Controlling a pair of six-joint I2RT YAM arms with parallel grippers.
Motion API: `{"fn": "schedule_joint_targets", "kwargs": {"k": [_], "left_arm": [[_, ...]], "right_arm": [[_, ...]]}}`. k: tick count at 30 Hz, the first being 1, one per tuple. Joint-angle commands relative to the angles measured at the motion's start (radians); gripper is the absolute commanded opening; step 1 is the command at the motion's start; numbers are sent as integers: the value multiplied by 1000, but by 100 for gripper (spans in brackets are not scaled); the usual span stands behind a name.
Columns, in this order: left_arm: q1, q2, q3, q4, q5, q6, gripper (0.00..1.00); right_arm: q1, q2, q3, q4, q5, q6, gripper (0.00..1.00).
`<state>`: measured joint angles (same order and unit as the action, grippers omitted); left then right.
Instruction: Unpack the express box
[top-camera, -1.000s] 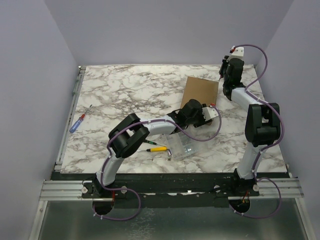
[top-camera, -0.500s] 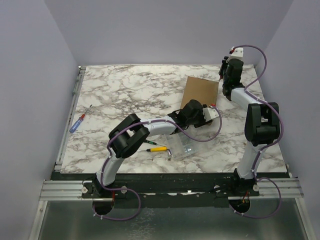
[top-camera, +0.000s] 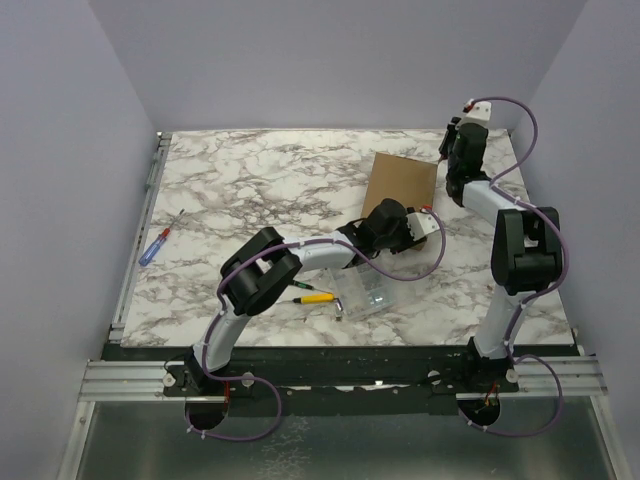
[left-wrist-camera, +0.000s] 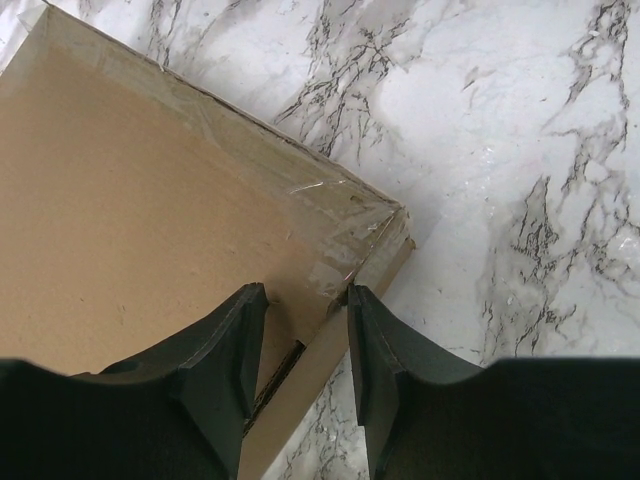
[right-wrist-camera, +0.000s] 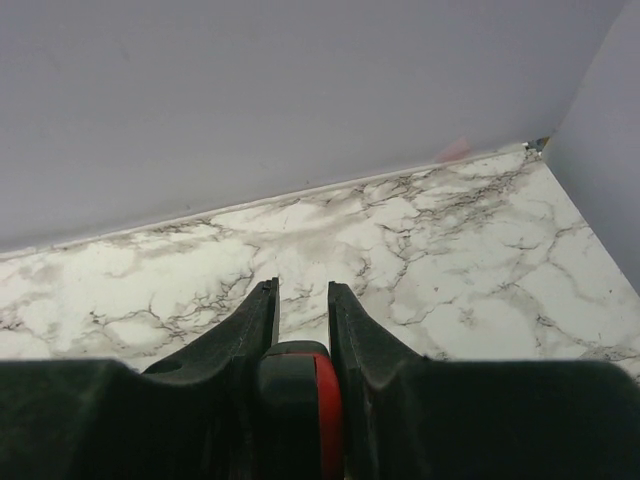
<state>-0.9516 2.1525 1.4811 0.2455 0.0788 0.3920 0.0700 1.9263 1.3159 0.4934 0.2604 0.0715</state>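
Note:
The express box (top-camera: 403, 183), a flat brown cardboard mailer, lies closed at the back right of the table. In the left wrist view its clear-taped near corner (left-wrist-camera: 375, 215) shows. My left gripper (top-camera: 418, 226) sits at that corner. Its jaws are apart and straddle the box's side edge (left-wrist-camera: 307, 292), one finger (left-wrist-camera: 225, 345) over the lid, the other outside the wall. My right gripper (top-camera: 452, 140) is raised behind the box's far right corner, facing the back wall. It is shut (right-wrist-camera: 302, 288) on a black and red tool (right-wrist-camera: 300, 400).
A clear plastic compartment case (top-camera: 365, 292) lies near the front under the left forearm. A yellow-handled tool (top-camera: 315, 297) lies beside it. A blue and red screwdriver (top-camera: 155, 242) lies at the left edge. Walls close in the back and the sides.
My right wrist has shifted slightly to the right and toward the front of the table with the tool in it. The left arm and the box have not moved.

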Motion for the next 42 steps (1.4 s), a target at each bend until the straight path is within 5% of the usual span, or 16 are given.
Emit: {"fn": "schedule_joint_targets", "kwargs": {"k": [1, 42], "left_arm": [[-6, 28, 20, 2, -55, -29, 43], [-4, 24, -34, 80, -146, -117, 41]], "right_arm": [[10, -32, -62, -46, 30, 25, 0], [125, -208, -201, -292, 150, 122, 0]]}}
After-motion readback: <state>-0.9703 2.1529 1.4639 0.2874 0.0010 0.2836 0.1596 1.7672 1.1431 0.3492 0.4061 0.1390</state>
